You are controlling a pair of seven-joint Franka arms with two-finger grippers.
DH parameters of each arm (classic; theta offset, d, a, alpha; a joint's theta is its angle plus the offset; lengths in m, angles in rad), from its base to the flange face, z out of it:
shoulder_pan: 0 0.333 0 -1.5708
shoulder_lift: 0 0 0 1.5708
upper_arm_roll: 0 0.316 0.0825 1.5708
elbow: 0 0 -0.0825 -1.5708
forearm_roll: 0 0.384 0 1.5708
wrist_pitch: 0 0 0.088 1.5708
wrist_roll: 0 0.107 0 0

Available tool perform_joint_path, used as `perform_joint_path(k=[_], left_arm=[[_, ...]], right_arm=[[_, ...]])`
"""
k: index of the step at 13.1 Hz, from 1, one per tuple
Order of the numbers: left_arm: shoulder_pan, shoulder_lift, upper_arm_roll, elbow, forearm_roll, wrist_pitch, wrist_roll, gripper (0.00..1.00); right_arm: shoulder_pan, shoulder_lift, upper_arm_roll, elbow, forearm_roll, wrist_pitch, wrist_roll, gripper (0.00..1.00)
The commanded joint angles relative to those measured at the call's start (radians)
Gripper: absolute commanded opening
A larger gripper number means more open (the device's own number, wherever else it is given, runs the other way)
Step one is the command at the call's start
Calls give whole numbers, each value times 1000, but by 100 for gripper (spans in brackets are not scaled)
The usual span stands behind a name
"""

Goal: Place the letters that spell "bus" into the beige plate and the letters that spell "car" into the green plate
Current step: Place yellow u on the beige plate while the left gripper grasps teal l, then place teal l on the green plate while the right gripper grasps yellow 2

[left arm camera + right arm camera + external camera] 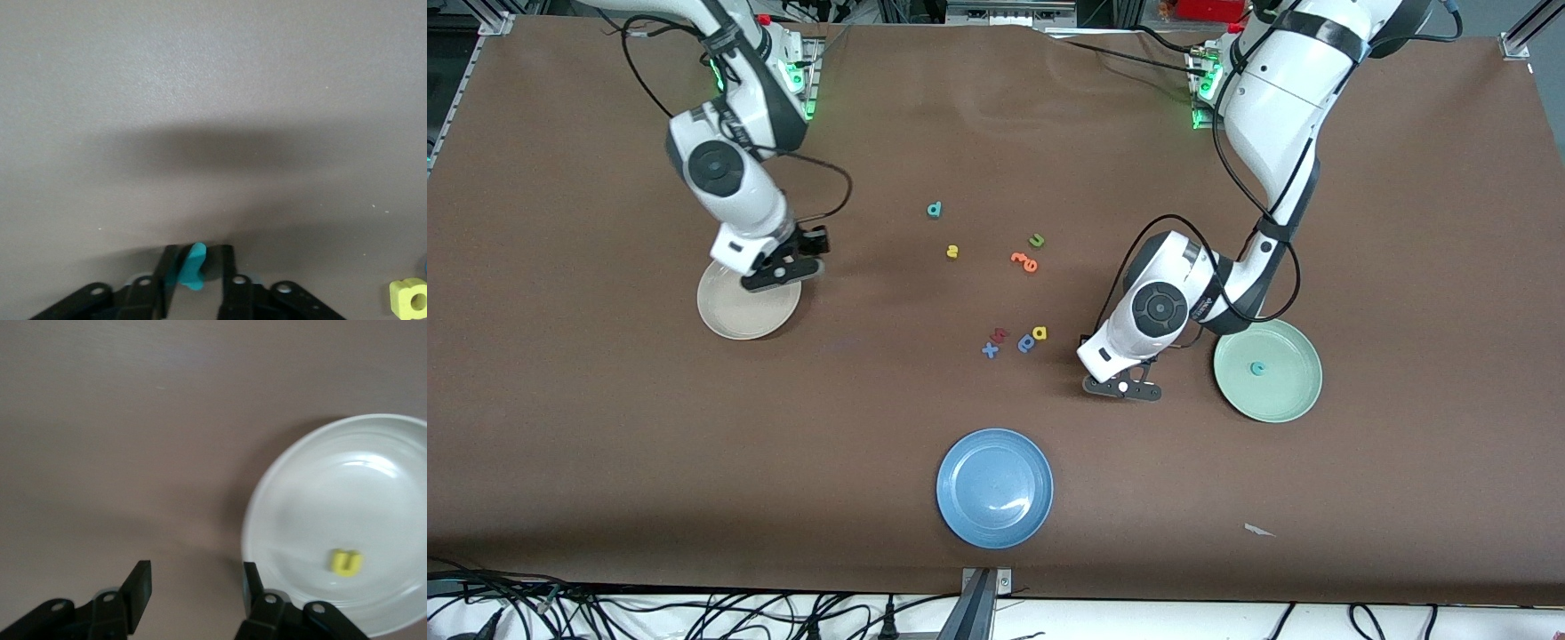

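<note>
My left gripper [1123,388] is down at the table between the loose letters and the green plate [1294,400]. In the left wrist view its jaws [199,257] are drawn in on a small teal r [193,268], which leans against one finger. A teal c [1257,368] lies in the green plate. My right gripper [783,271] hangs open over the rim of the beige plate [734,324], nothing between its fingers [197,587]. A yellow u [347,562] lies in that plate [393,453]. On the mat lie the teal b [934,210], yellow s [951,252] and yellow a [1039,333] [408,301].
An orange e [1024,260] and a green u [1036,240] lie mid-table. A red letter [1000,334], a blue x [990,350] and a dark blue round letter [1026,343] cluster by the yellow a. A blue plate [994,487] sits nearest the front camera.
</note>
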Motion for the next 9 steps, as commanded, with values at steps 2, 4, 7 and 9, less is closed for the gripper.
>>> perform_joint_path(k=[2, 4, 7, 9], left_arm=[[-6, 16, 3, 24, 29, -5, -3, 19], [-6, 14, 3, 24, 31, -5, -1, 17], [-1, 7, 3, 25, 31, -7, 0, 13], [3, 2, 5, 27, 31, -8, 2, 9]], right_arm=[[133, 41, 9, 9, 17, 81, 228, 63], [211, 71, 7, 18, 14, 131, 342, 63], [289, 117, -2, 70, 6, 141, 457, 63], [355, 166, -39, 131, -2, 139, 514, 63]])
